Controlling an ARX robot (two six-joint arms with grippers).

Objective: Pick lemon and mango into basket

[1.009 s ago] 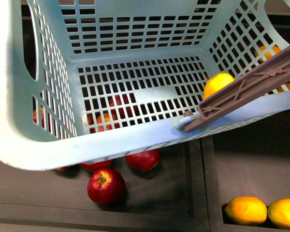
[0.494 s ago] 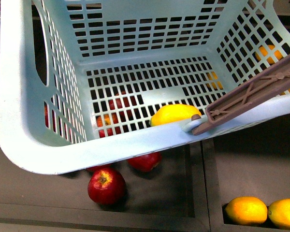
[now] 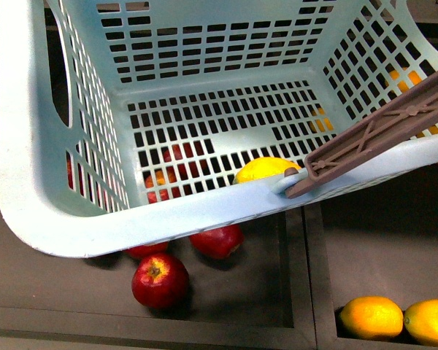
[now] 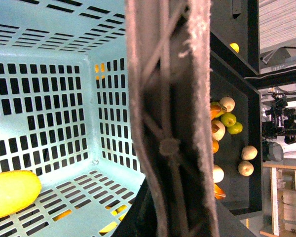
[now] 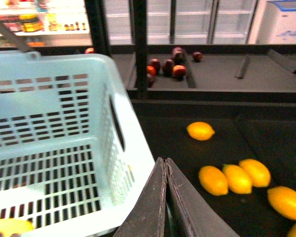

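Note:
The light turquoise basket (image 3: pixel 36 182) hangs tilted over the dark fruit trays and fills the front view. It also shows in the left wrist view (image 4: pixel 39 29) and the right wrist view (image 5: pixel 133 163). My left gripper (image 4: pixel 172 217) is shut on its brown-grey handle (image 4: pixel 167 98), which crosses the near rim in the front view (image 3: pixel 379 138). A bright yellow oval fruit, by its look the lemon (image 3: pixel 266 168), lies inside against the near wall; it also shows in the left wrist view (image 4: pixel 10 192). My right gripper (image 5: pixel 165 163) is shut and empty beside the basket's rim. I cannot single out the mango.
Red apples (image 3: pixel 159 281) lie on the tray under the basket. Yellow-orange oval fruits lie on the tray to the right (image 3: pixel 371 317), several in the right wrist view (image 5: pixel 237 177). A raised divider (image 3: pixel 299 277) separates the trays. Pale and green fruits (image 4: pixel 227 118) lie farther off.
The yellow fruit has rolled from the basket's right corner to its near wall. The basket has shifted and tilted slightly.

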